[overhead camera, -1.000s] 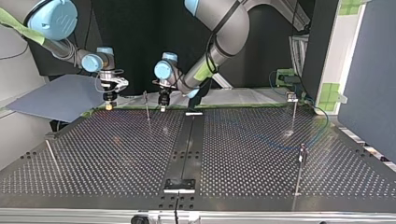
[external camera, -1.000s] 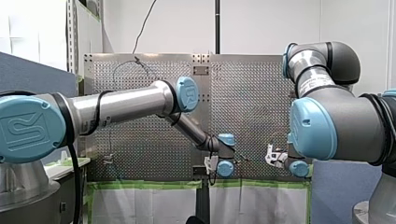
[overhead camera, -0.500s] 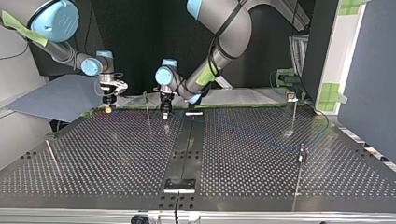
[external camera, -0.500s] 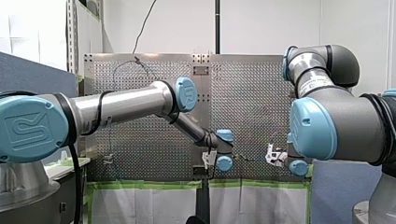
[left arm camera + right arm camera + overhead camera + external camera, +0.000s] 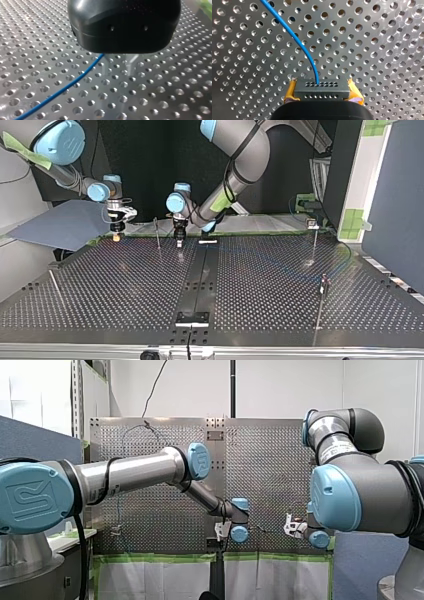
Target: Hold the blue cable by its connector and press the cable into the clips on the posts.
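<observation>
Right gripper (image 5: 322, 93): yellow pads clamp connector (image 5: 322, 88); grip it firmly.
Left gripper (image 5: 119, 68): fingers apart beside cable (image 5: 62, 88); steer it low toward post (image 5: 157, 234) at table's (image 5: 260, 290) arm-side edge.

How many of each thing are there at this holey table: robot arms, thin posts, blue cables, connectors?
Robot arms: 2
Thin posts: 4
Blue cable: 1
Connector: 1
Total: 8
</observation>
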{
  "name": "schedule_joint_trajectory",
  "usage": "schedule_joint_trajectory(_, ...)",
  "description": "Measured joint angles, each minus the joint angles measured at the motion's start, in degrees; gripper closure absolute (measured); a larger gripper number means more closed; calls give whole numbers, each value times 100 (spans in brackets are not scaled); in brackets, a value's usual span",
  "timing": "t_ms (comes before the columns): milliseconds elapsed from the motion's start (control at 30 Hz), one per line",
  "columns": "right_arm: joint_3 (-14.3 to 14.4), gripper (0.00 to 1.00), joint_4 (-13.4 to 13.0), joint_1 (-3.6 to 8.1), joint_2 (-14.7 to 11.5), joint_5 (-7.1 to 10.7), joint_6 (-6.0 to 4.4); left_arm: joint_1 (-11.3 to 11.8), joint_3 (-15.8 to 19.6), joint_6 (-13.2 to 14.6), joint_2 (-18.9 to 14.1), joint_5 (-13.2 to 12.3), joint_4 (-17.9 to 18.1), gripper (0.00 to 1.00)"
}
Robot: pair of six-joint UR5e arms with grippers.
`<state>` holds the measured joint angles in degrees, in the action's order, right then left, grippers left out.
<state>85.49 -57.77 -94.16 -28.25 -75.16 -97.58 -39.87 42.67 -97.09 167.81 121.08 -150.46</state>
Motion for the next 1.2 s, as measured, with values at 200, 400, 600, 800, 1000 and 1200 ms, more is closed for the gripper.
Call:
schedule_joint_trajectory(200,0,100,24,-2,4,0,1,6,9,47,0,-128,-256,0)
schedule_joint_trajectory(400,-1,100,76,-4,5,0,1,-10,29,265,0,-334,-478,0)
schedule_joint_trajectory(600,0,100,130,-25,4,0,-3,-71,68,564,-44,-334,-763,0)
schedule_joint_trajectory(800,0,100,156,-51,4,-3,-15,-209,230,787,-237,-326,-1056,0)
schedule_joint_trajectory(1000,1,100,182,-62,3,-8,-17,-509,443,820,-428,-273,-1209,0)
schedule_joint_trajectory(1200,1,100,194,-70,4,-8,-29,-793,655,823,-474,-253,-1190,0)
